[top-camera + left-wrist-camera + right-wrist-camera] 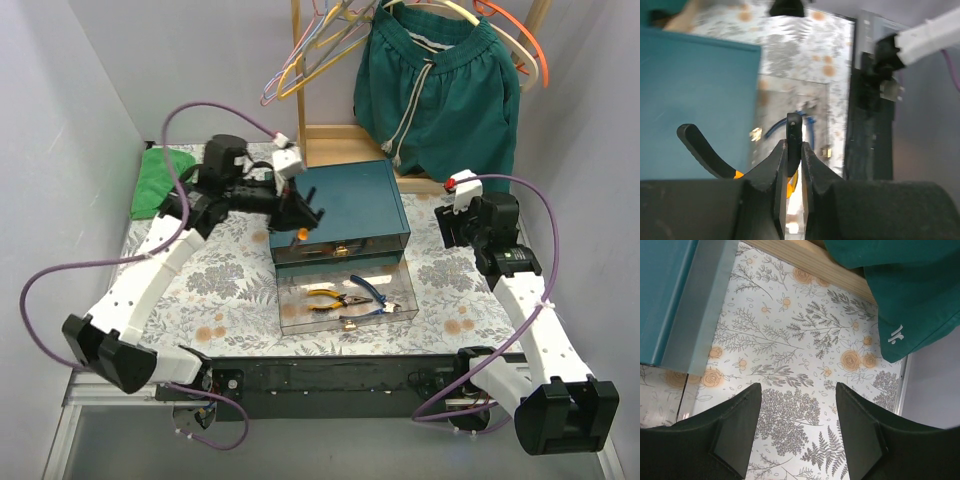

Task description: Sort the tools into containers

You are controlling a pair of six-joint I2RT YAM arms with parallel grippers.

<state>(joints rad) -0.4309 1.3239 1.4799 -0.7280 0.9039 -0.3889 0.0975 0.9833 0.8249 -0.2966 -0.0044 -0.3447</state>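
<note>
Diffuse, bright light fills the top view, with soft shadows and small glints on the clear plastic drawer. The left wrist view is blurred only in the background: the black left gripper and the orange-and-black-handled pliers pinched in its jaws are dark and sharp, and beyond the jaws the floral-printed tablecloth washes out in glare. The right wrist view is sharp; the tablecloth between the parted jaws of the black right gripper is crisp and evenly lit.
</note>
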